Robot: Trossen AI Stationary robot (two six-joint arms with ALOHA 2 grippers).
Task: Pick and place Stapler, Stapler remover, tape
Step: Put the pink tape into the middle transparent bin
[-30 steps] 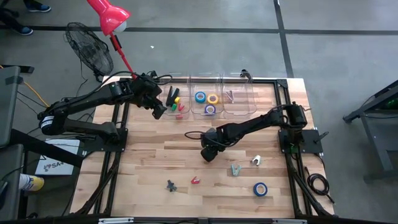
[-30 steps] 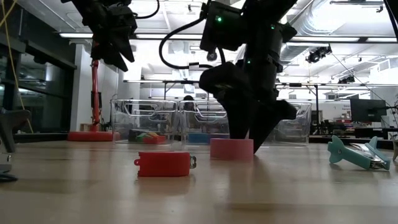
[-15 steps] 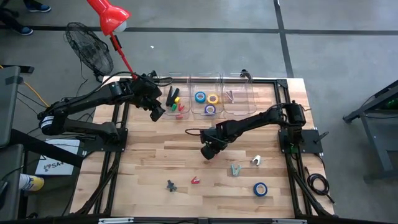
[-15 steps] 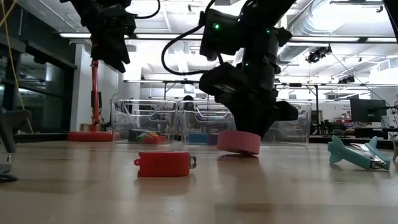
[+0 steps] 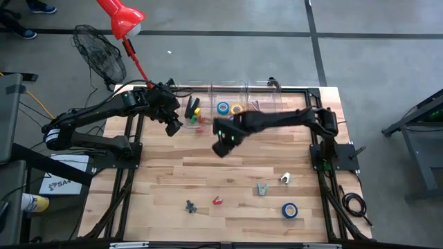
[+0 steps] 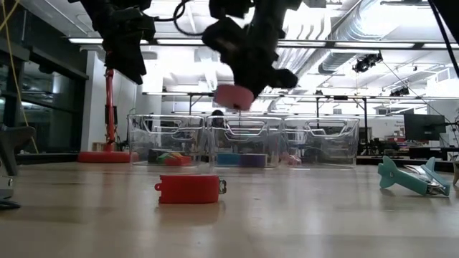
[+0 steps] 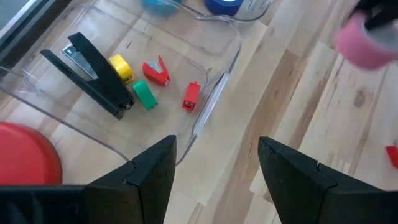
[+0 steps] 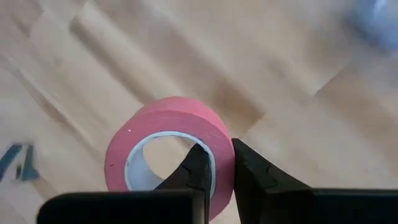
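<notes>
My right gripper (image 5: 220, 143) hangs above the table's middle, shut on a pink tape roll (image 6: 234, 95), also seen as the pink roll (image 7: 367, 40) in the left wrist view. My left gripper (image 7: 214, 180) is open, with nothing between its fingers. It hovers over the near rim of the left clear bin (image 5: 196, 126), which holds a black stapler (image 7: 93, 65) and small coloured pieces. A blue tape roll (image 5: 289, 210), a teal staple remover (image 5: 261, 188) and a small red stapler (image 6: 188, 188) lie flat on the table's near half. My right gripper has the pink roll by its wall (image 8: 219, 132), one finger inside the ring's open centre and one outside. The fingers come from above, pointing down. The roll hangs below them, slightly tilted and lifted well clear of the table.
Three clear bins stand in a row at the far edge; the middle bin (image 5: 232, 111) holds blue, yellow and purple rolls. A white piece (image 5: 284, 178) and a grey piece (image 5: 190, 205) lie near the front. A red lamp (image 5: 121, 21) and a fan stand at the far left.
My right gripper has shut on the pink roll's wall, tipped it up off the wood and lifted it high, going toward the far edge and a little left, toward the bins. The roll now hangs clear of the table.
</notes>
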